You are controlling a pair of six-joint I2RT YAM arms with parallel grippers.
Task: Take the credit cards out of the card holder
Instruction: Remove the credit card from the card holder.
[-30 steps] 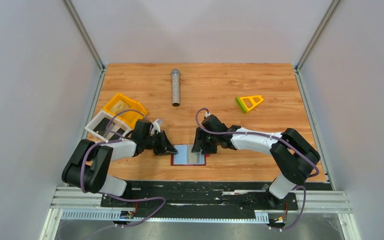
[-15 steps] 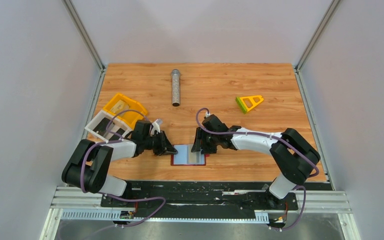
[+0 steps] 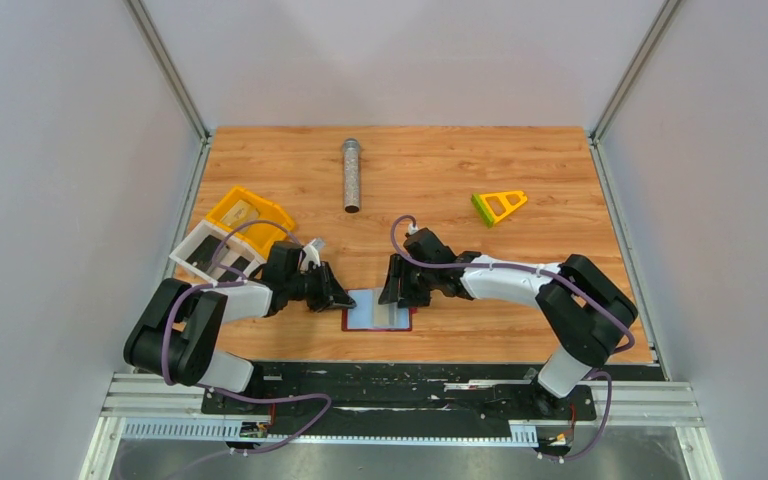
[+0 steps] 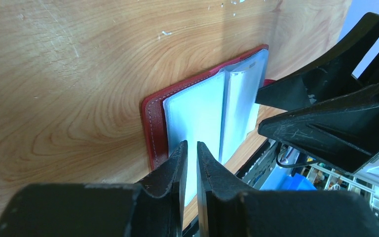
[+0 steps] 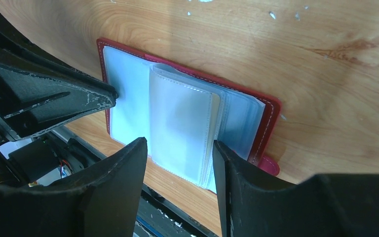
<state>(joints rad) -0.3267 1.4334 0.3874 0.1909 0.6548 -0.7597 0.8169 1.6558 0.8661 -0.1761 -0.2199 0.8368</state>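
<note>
Nothing has shifted: my left gripper (image 4: pixel 191 147), barely parted, pins the open card holder (image 4: pixel 190 106); my right gripper (image 5: pixel 178 144) gapes over its pockets (image 5: pixel 180 111); cards not yet out.

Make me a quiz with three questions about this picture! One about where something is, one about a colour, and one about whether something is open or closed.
1. Where on the table is the card holder?
A. at the far back edge
B. at the near edge, around the middle
C. in the far right corner

2. What colour is its cover?
A. dark red
B. yellow
C. black

3. How is the card holder lying?
A. snapped shut
B. standing on its edge
C. flat and open, pale pockets facing up

Answers:
1 B: the top view shows it close to the near edge, about midway across.
2 A: a dark red rim frames the pockets in both wrist views.
3 C: the pockets are spread out in plain sight and the cover lies flat on the wood.
</note>
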